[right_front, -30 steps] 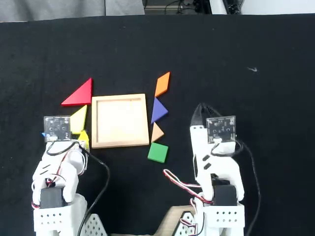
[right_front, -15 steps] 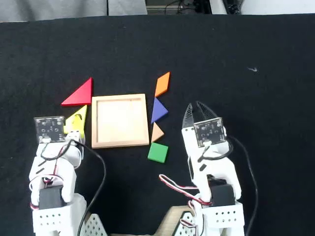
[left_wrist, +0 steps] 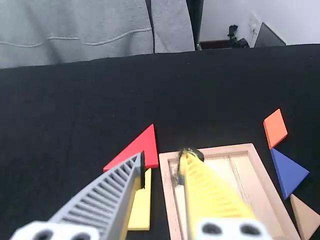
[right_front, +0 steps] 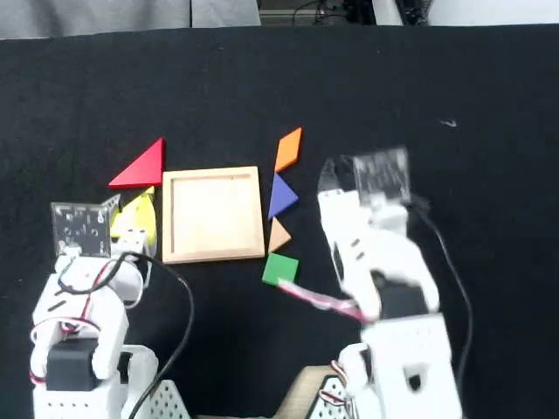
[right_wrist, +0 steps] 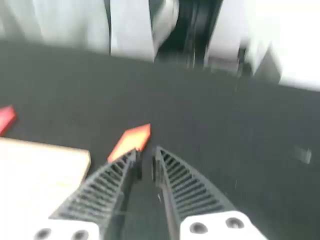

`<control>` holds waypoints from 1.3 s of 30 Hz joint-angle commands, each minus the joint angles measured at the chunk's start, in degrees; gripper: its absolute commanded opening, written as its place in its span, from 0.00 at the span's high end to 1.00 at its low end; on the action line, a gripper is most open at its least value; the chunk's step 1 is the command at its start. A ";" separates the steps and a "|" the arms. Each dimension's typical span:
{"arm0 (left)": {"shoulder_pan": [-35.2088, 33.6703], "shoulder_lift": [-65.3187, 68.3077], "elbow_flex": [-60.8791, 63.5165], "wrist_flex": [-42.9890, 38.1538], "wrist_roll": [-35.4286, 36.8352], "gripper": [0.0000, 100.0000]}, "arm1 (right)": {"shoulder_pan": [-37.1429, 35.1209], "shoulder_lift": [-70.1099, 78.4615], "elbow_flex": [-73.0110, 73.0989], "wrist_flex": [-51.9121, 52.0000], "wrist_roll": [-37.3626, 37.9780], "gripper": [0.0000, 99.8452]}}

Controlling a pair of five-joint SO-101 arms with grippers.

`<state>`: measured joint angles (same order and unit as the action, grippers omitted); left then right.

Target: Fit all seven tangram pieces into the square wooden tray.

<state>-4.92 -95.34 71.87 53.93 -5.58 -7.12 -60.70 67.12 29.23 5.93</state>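
A: Which piece does the next move turn on?

B: My guess is the orange parallelogram (right_wrist: pixel 132 139). It lies flat on the black cloth just ahead of the right gripper (right_wrist: pixel 145 151), slightly toward the finger on the tray side, and touches neither finger.

A: How is it turned?

B: Its long axis slants across the line the fingers point along, neither square to it nor in line with it. I'd judge the wrist needs some rotation before the fingers can close across the short width.

A: And the gripper itself?

B: Nearly closed. There is a narrow slit between the 2 fingers and nothing in it, so it would have to widen first.

A: Where is the square wooden tray (right_front: pixel 212 218)?

B: Past the parallelogram on that same side, with no piece in it yet. The blue triangle (right_front: pixel 279 196), tan triangle (right_front: pixel 278 237) and green square (right_front: pixel 279 270) run along the tray's edge, farther back toward the right arm's base than the parallelogram.

A: Could the left arm reach it instead?

B: Unlikely, since the whole tray lies between them. The left gripper (left_wrist: pixel 162 159) hangs part-open and empty. The yellow triangle (right_front: pixel 141 216) is just under its grey finger, the red triangle (right_front: pixel 145 168) is just ahead of that tip, and the tray's corner is beneath its yellow finger. Those 2 pieces are the left arm's nearer ones, and the other 4 fall to the right arm.
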 commanded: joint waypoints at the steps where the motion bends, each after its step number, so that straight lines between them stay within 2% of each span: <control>1: 0.66 19.78 -13.58 0.79 -0.88 0.86 | -0.88 17.63 -8.13 0.53 -1.05 0.94; 3: 0.66 31.65 -17.19 0.44 0.79 0.86 | -0.97 23.43 -10.86 1.58 -1.41 0.94; 6: -1.10 47.74 -21.67 0.44 8.26 0.86 | -0.88 28.35 -16.92 7.38 -1.32 0.94; 10: -3.91 58.99 -25.71 0.26 17.58 0.86 | -1.67 33.71 -25.54 13.80 -2.55 0.94; 13: -4.44 60.31 -24.13 -3.25 18.46 0.86 | -3.16 38.11 -31.87 17.85 -5.10 0.94; 18: -4.70 60.31 -14.20 -17.76 18.11 0.86 | -5.98 44.79 -43.21 23.21 -5.36 0.94; 21: -4.53 60.31 -10.59 -22.59 18.11 0.86 | -5.98 48.31 -48.40 23.21 -5.36 0.94; 33: -4.09 60.31 -10.42 -23.21 18.46 0.86 | -6.07 60.00 -50.24 21.89 -5.45 0.94; 39: -4.09 60.31 -10.24 -23.21 18.37 0.86 | -4.66 60.26 -50.86 21.98 -17.49 0.94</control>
<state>-9.32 -34.95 62.02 31.69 12.44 -12.31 -0.22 20.44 52.18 -6.55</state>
